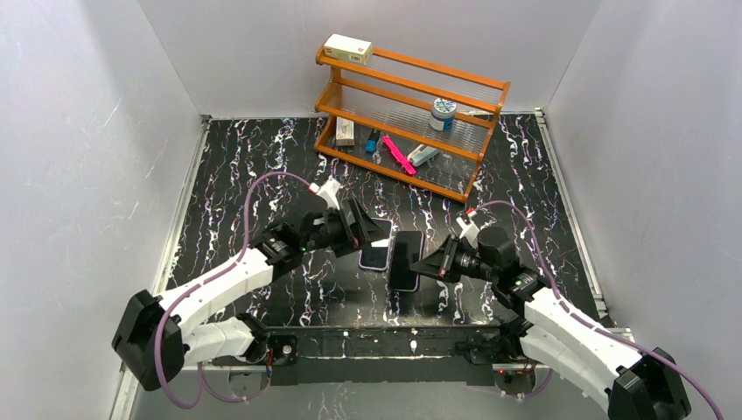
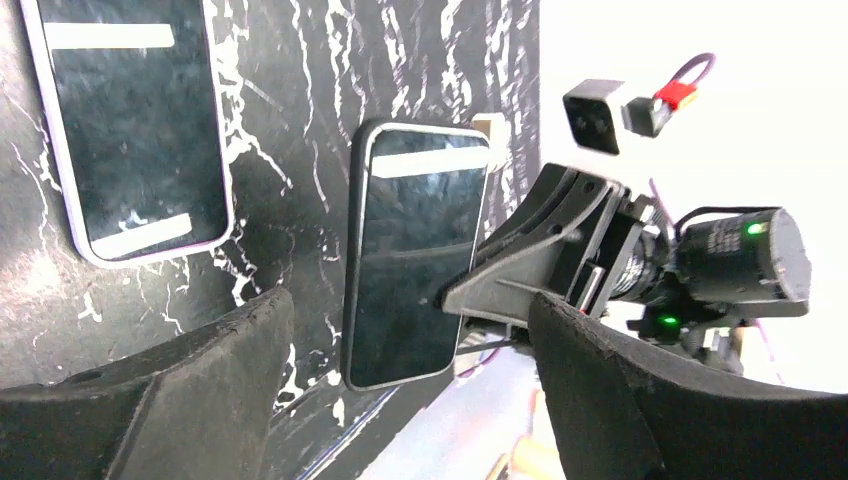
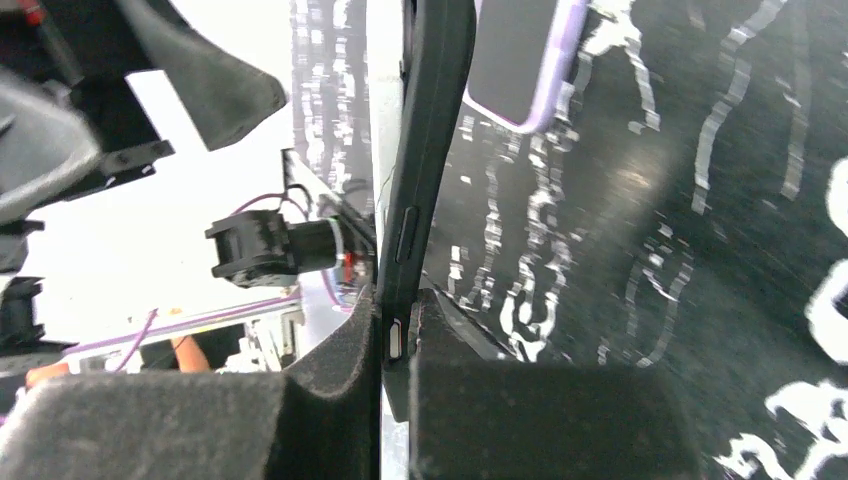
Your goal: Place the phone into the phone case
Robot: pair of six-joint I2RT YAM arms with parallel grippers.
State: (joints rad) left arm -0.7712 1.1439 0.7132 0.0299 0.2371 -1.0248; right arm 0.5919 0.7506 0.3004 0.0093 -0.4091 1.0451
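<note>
Where the two arms meet above the black, white-veined surface (image 1: 236, 157), the right fingers (image 1: 426, 262) are pinched tight on one long edge of the phone (image 1: 404, 262), one pad on its glossy face and the other behind it. From the right wrist that edge shows as a matte black band with raised side buttons and a small slot. From the left wrist the same black rim runs all round the glass, so the phone appears to sit inside the phone case (image 3: 432, 120). Pale bars of light lie across its face. Whether its other long edge rests on the surface I cannot tell.

Just beside it to the left, a lavender-edged phone (image 1: 374, 255) lies face up. The left fingers (image 1: 366, 234) hang over its far end, spread wide and holding nothing, hiding part of it from above.

Well beyond, by the back wall, stands an orange wooden rack (image 1: 437, 68). A cream box (image 1: 347, 49) lies on its top rail, its label too small to read. A jar with a blue-and-white lid (image 1: 444, 112) sits on the middle shelf. On the lowest shelf are a white carton (image 1: 345, 133), a blue thing (image 1: 372, 140), a pink bar (image 1: 398, 155) and a grey tool (image 1: 423, 156).
</note>
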